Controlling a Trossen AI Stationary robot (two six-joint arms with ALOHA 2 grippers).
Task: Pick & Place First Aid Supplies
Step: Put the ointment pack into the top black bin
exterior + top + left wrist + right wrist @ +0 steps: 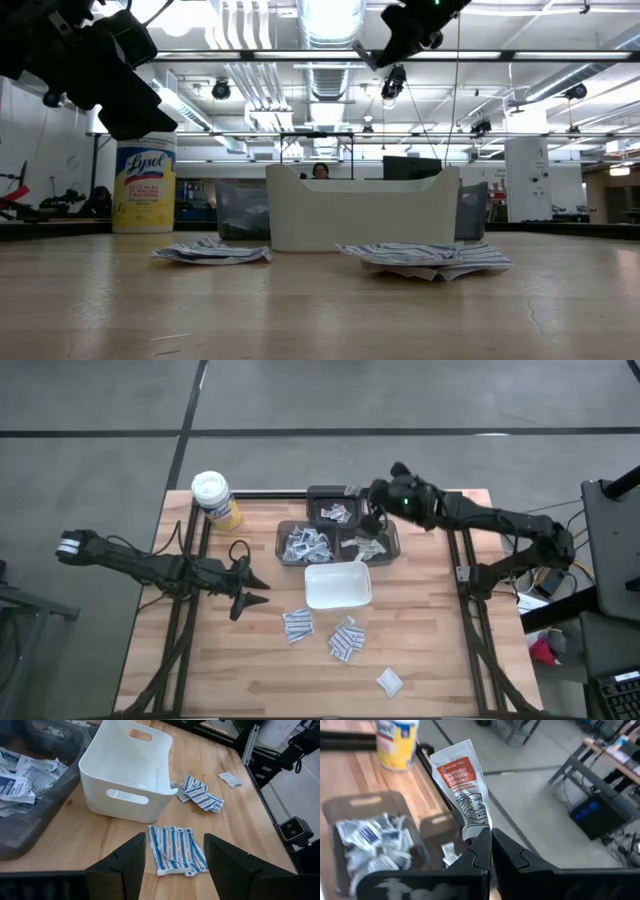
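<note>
Right gripper (491, 836): fingers pinched on one ointment packet (462, 787), white with a red label, held above the dark bins (337, 540) just behind the white tray (337, 586). Left gripper (255, 593): fingers half open, empty, hovering left of the white tray over a blue-striped packet stack (175, 849). Other first aid supplies: a second striped stack (345, 639) and a lone white packet (390, 681) on the table (240, 670) in front of the tray; more packets fill the bins.
</note>
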